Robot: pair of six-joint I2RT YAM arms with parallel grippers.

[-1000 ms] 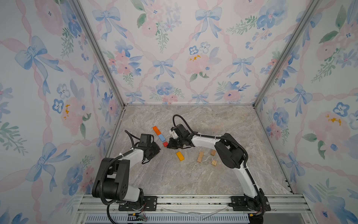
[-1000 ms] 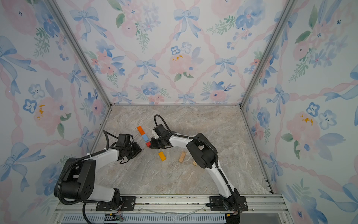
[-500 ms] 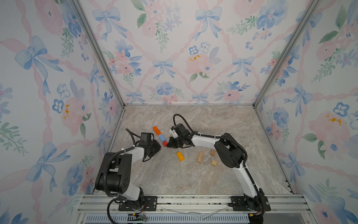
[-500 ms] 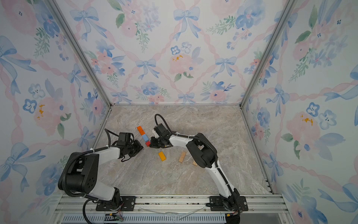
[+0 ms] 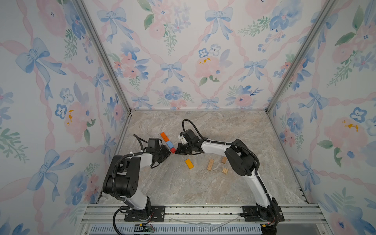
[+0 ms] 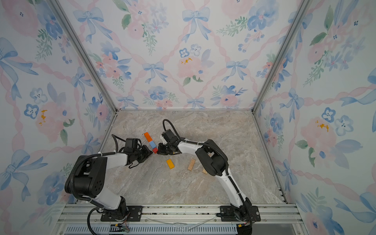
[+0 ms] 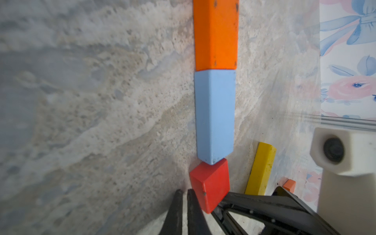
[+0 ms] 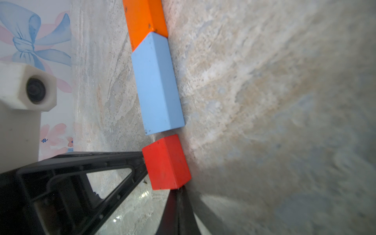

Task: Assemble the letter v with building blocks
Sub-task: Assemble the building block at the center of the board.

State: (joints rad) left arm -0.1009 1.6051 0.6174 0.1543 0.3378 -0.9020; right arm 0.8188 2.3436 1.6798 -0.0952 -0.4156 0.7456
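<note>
The left gripper (image 7: 184, 192) and right gripper (image 8: 177, 190) are flanking the red block (image 5: 173, 150) at centre frame, the left claw almost shut, the right pinched shut, both gripping nothing. The block is lying just below the light blue block (image 5: 169, 144), which is butting the orange block (image 5: 164, 136).

Orange blk (image 5: 163, 135), lt-blue blk (image 5: 170, 144), red blk (image 5: 173, 150); floral pastel walls (image 5: 183, 61), grey-tan marbled floor (image 5: 203, 183).

Smooth matt paint covers the red block (image 7: 210, 183) and the light blue block (image 7: 214, 116) just beside it; tan blocks (image 5: 210, 164) near it show bare wood grain.
</note>
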